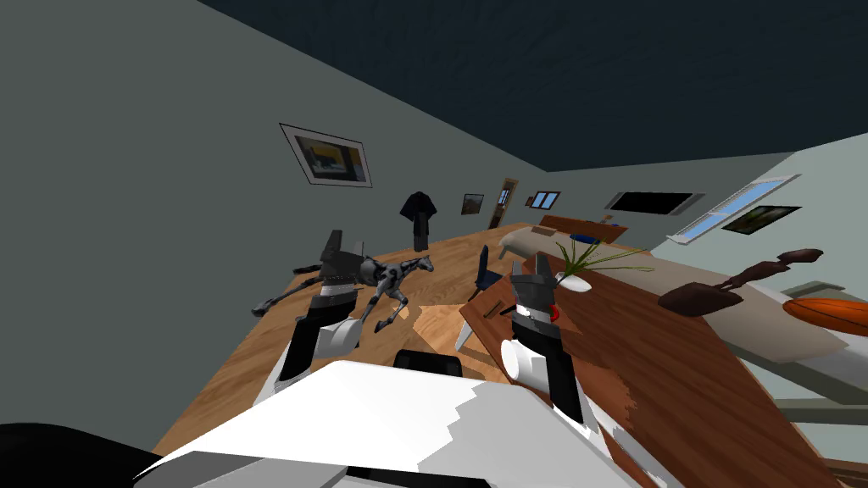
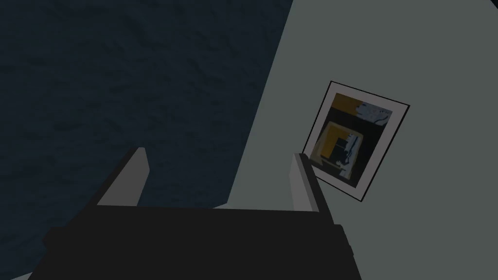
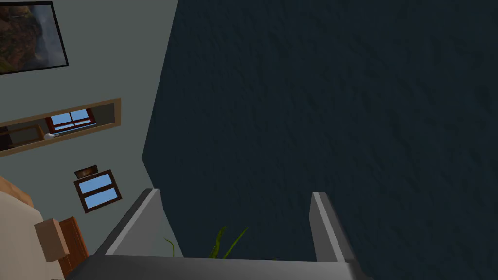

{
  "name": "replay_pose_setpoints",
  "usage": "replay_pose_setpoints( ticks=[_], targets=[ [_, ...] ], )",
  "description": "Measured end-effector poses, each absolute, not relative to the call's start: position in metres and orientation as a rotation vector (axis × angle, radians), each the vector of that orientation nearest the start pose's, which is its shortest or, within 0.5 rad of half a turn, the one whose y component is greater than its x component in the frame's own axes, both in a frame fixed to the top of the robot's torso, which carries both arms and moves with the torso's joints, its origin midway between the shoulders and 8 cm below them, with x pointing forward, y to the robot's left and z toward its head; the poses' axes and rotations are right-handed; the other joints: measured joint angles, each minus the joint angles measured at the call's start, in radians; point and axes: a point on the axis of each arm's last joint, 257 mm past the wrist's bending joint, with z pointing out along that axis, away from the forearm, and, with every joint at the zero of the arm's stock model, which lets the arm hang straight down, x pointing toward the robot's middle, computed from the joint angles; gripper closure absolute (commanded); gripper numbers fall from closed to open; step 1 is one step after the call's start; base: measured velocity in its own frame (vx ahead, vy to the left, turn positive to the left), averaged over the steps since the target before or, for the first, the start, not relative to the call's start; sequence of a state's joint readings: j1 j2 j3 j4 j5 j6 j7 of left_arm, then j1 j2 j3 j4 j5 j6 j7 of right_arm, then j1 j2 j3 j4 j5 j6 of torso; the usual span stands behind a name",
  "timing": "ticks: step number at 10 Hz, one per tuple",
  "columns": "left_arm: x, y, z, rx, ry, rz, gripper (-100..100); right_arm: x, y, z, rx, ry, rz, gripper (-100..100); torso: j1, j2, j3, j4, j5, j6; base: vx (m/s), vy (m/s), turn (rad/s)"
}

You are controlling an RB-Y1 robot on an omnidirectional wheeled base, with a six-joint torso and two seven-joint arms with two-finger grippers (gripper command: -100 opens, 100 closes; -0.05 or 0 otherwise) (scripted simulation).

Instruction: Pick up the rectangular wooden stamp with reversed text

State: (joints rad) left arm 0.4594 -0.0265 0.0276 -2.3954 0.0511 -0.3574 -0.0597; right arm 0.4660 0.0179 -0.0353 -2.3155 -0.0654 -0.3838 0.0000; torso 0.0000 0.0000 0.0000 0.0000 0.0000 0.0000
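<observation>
Stamp (image 1: 491,308): small brown block, likely the one meant, is lying on the table near its corner, just beside the right jaws; any text is too small to read.
Right gripper (image 1: 531,268): is hanging over the table edge, pointing upward; jaws are standing wide apart, holding nothing.
Left gripper (image 1: 347,242): is hanging over the floor, well apart from the stamp; jaws are likewise spread and empty.
Progress: nothing is being gripped yet; by my judgement, turning the right jaws down to the stamp, closing on it and lifting are all waiting to be done.
Table (image 1: 678,373): dark red-brown wood, is running on past the right jaws; a white vase (image 1: 578,285) with green leaves is standing just beyond them.
Room: wood floor (image 1: 254,356), grey walls, dark ceiling; a horse figure (image 1: 392,281) is standing just beyond the left jaws.
</observation>
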Motion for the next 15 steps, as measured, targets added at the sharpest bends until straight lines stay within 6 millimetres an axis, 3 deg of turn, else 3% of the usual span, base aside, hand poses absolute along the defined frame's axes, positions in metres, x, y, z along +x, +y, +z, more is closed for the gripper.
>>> replay_pose_setpoints(
  ticks=[4, 7, 13, 15],
  targets=[
    [0.342, 0.290, 0.062, -0.674, 0.568, -1.273, 0, 0.360, -0.294, 0.023, 0.653, 0.696, 1.238, -100, -0.001, 0.001, 0.001, 0.000, 0.000, 0.000, -0.022, -0.003, 0.091],
    [0.342, 0.290, 0.062, -0.674, 0.568, -1.273, 0, 0.367, -0.291, 0.005, 0.546, 0.818, 1.126, -100, -0.001, 0.003, 0.002, 0.001, 0.000, 0.000, -0.042, -0.013, 0.157],
    [0.342, 0.290, 0.062, -0.674, 0.568, -1.272, 0, 0.384, -0.289, -0.048, 0.338, 1.052, 0.895, -100, -0.001, 0.002, 0.001, 0.001, 0.000, 0.000, -0.038, -0.010, 0.143],
    [0.342, 0.290, 0.062, -0.674, 0.568, -1.273, 0, 0.387, -0.288, -0.075, 0.252, 1.143, 0.812, -100, -0.001, 0.002, 0.001, 0.001, 0.000, 0.000, -0.040, -0.011, 0.164]
  ],
)
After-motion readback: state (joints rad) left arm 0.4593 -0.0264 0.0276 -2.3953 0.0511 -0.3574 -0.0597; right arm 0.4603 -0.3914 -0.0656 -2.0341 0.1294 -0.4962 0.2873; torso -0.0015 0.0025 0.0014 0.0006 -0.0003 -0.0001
